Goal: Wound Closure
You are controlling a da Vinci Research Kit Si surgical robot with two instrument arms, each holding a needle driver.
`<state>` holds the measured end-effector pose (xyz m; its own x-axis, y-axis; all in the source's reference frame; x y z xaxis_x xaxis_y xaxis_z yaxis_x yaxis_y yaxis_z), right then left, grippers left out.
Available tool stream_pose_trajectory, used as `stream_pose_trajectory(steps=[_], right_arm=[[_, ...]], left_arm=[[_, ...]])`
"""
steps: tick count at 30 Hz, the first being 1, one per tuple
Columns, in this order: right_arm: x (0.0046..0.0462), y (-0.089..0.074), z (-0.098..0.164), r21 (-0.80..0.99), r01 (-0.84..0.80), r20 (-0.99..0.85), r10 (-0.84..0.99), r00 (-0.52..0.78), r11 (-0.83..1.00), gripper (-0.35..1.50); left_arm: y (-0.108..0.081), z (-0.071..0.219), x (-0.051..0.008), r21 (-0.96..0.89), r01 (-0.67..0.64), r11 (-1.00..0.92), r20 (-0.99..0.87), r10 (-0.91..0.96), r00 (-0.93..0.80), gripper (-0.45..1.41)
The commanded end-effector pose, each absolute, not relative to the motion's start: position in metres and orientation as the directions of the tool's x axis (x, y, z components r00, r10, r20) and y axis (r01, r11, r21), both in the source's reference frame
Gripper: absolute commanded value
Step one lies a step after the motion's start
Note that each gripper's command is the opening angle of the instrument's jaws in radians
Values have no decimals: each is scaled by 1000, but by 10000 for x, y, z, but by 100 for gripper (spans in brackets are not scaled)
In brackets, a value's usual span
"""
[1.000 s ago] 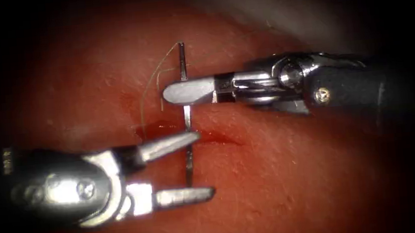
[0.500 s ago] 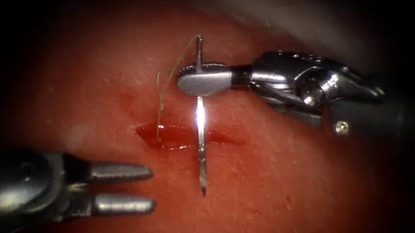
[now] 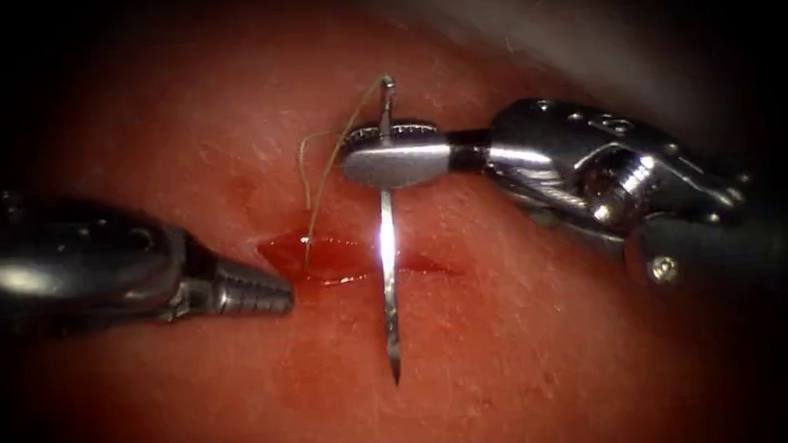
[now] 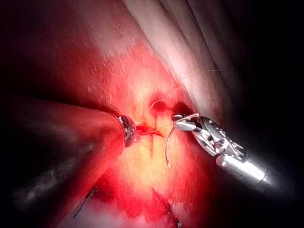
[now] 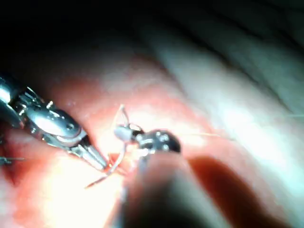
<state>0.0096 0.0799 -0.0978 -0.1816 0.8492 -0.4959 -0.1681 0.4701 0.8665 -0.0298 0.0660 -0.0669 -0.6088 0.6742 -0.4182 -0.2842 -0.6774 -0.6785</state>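
My right tool point(image 3: 393, 155) comes in from the right and is shut on the curved needle point(image 3: 388, 289) close to its thread end. The needle hangs down across the cut point(image 3: 417, 265), above the tissue point(image 3: 520, 353), and its tip lies free on the near side. Thread point(image 3: 319, 185) loops from the needle's end leftwards and drops into the cut. My left tool point(image 3: 262, 292) has its jaws together, their tip at the cut's left end; whether they pinch tissue I cannot tell. The left wrist view has the left tool point(image 4: 130, 133), the needle point(image 4: 167, 149) and the right tool point(image 4: 187, 124).
Red fluid point(image 3: 330, 256) pools in the left part of the cut. In the right wrist view the left tool point(image 5: 97, 159) lies beside the needle point(image 5: 111, 168). Pale tissue rises behind the wound point(image 3: 538, 18).
The left tool's jaws, wide open around the needle a second ago, drew back left, closed, then came to the cut's left end. The right tool kept the needle and turned its wrist.
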Motion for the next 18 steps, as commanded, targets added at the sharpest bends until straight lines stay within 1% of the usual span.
stream_pose_trajectory(steps=[1,10,18], right_arm=[[103,802,-974,864,-169,-501,846,-183,475,-35],[103,801,-974,839,-184,-541,822,-178,512,-35],[103,801,-974,816,-192,-576,800,-172,546,-35]], left_arm=[[657,-663,-303,-679,-283,-677,-412,671,-617,-35],[661,-657,-332,-667,-322,-671,-370,674,-639,-35],[661,-641,-332,-647,-343,-681,-315,648,-693,-35]])
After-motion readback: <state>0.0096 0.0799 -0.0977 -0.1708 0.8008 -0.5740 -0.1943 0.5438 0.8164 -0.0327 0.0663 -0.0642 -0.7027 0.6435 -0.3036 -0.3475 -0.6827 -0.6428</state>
